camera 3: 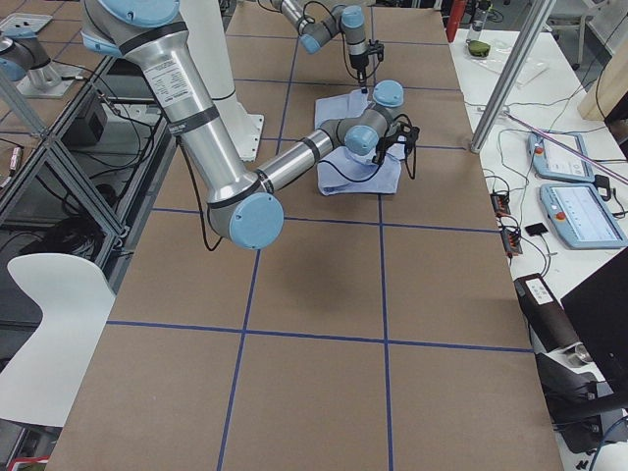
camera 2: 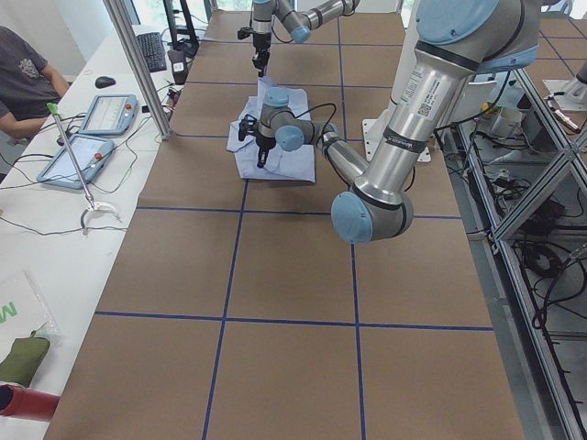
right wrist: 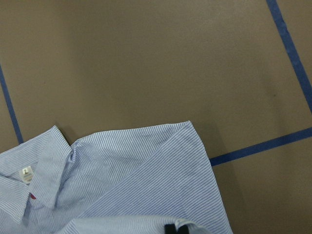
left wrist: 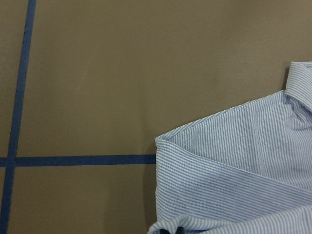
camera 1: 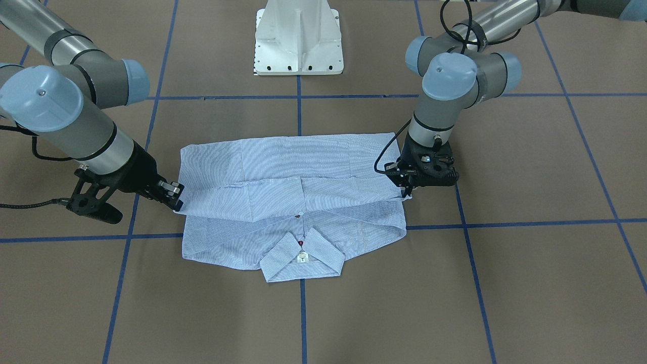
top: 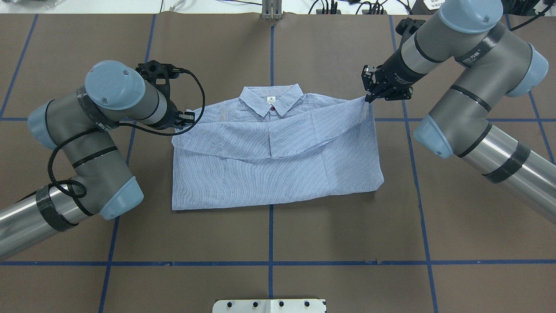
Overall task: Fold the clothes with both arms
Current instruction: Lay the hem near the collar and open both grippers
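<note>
My left claw [top: 186,116] and right claw [top: 369,98] are each clenched on a side corner of the shirt [top: 278,169], lying half-folded in the middle of the surface [top: 347,243], and honestly if one pulls harder the top layer probably skews or slips out.

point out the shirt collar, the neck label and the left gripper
shirt collar [top: 254,98]: overhead exterior view, on the collar's left-hand wing.
neck label [top: 271,99]: overhead exterior view, centre of the white tag.
left gripper [camera 1: 406,191]: exterior front-facing view, midway between its fingertips.
</note>
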{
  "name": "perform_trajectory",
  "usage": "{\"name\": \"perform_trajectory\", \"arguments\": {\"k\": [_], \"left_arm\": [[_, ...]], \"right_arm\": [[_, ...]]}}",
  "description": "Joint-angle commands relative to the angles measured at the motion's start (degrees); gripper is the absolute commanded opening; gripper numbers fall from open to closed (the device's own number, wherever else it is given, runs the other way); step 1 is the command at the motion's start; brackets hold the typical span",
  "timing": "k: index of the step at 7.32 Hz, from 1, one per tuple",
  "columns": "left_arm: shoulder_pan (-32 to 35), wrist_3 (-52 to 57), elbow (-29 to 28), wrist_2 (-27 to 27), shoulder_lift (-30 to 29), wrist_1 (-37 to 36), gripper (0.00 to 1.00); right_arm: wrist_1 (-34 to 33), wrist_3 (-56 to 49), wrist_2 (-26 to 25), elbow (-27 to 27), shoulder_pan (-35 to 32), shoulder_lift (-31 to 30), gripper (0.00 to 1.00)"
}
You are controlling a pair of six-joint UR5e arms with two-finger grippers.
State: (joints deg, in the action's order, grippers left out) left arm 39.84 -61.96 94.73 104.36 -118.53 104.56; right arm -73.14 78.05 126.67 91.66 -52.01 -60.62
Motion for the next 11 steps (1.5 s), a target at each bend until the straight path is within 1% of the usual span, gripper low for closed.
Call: {"name": "perform_trajectory", "arguments": {"k": [1, 3, 6, 7, 8, 9, 10, 11], "left_arm": [[0.06, 0.00, -1.39, -0.03, -0.03, 1.43, 0.00], [0.23, 0.00, -1.57, -0.03, -0.03, 1.61, 0.00], [0.23, 0.00, -1.57, -0.03, -0.12, 1.52, 0.00], [0.23, -0.26, -1.48, -0.03, -0.12, 1.52, 0.42], [0.49, -0.61, -1.05, -0.12, -0.03, 1.43, 0.99], [1.45, -0.70, 0.70, -0.21, 0.06, 1.17, 1.00], [2.33, -0.70, 4.28, -0.03, 0.67, -0.40, 1.00], [2.34, -0.70, 8.49, 0.05, 0.76, -5.28, 1.00]], "right_arm": [[0.01, 0.00, -0.46, -1.83, -0.02, 1.29, 0.00], [0.01, -0.96, -0.54, -4.21, -0.02, 2.70, 0.00], [0.01, -1.67, -0.90, -4.74, -0.11, 2.79, 0.00], [0.01, -1.67, -0.90, -4.74, -0.20, 2.79, 0.28], [0.18, -1.76, -0.81, -4.48, -0.03, 2.70, 0.99], [0.10, -4.89, -0.37, -3.87, -0.20, 2.53, 1.00], [0.01, -6.05, -0.28, -0.29, -0.29, 0.26, 1.00], [-0.08, -5.98, 0.15, 4.79, 0.41, -2.72, 1.00]]}}
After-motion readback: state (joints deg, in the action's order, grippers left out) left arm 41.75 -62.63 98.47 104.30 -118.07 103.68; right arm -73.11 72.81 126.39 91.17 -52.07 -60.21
